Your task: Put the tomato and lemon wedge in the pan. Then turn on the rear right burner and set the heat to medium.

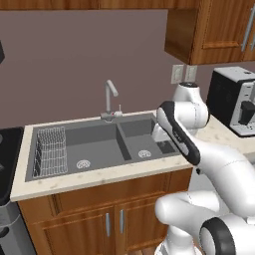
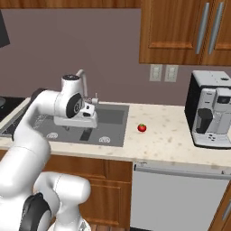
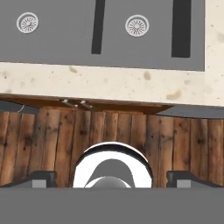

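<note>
The tomato [image 2: 142,128], a small glossy red ball, rests on the speckled counter just right of the sink [image 2: 113,118]. My gripper [image 2: 76,128] hangs in front of the counter, short of the sink, well left of the tomato, pointing down. It is open with nothing between its fingers. In the hand view the fingertips [image 3: 40,178] stand wide apart, over the wooden floor in front of the counter, and their shadows lie as two dark bars on the sink [image 3: 57,43] floor. The lemon wedge, the pan and the rear right burner are out of view.
A grey double sink [image 1: 74,144] holds a wire dish rack [image 1: 50,150] at its left; a faucet [image 1: 110,99] stands behind it. The black cooktop's edge [image 1: 7,159] lies at far left. A coffee machine [image 2: 212,113] stands on the counter's right end, above a dishwasher [image 2: 176,198].
</note>
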Controlling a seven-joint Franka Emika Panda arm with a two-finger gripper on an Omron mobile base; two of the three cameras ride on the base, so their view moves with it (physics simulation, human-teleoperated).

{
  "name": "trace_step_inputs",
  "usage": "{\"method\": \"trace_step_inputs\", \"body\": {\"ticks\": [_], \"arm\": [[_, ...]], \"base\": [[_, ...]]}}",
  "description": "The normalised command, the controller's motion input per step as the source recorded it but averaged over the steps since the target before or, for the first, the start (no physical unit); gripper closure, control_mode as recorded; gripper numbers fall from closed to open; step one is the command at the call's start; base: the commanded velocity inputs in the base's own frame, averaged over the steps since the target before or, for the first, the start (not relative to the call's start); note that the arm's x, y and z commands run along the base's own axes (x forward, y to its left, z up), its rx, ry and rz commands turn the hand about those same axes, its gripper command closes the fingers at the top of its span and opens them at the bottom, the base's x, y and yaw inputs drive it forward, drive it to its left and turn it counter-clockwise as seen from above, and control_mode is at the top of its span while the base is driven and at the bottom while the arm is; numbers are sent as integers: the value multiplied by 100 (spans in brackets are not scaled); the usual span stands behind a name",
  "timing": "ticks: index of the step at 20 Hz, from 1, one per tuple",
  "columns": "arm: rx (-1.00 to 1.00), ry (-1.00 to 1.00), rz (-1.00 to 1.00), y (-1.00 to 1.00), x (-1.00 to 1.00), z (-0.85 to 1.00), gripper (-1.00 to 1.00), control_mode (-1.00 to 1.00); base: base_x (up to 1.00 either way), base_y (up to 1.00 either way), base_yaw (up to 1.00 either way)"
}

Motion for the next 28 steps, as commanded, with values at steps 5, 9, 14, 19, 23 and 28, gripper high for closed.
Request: {"method": "trace_step_inputs", "body": {"ticks": [5,9,14,19,23,28], "arm": [[9,6,11,-69,58,-7,-100,-100],[2,1,9,-35,62,-12,-100,-100],[-1,0,1,-47,71,-44,-100,-100],[-7,5,0,-41,64,-42,-100,-100],[-9,5,0,-27,67,-32,-100,-100],[-7,1,-2,-43,73,-6,-100,-100]], "base": [[0,0,0],[0,0,0],[0,0,0],[0,0,0],[0,0,0],[0,0,0]]}}
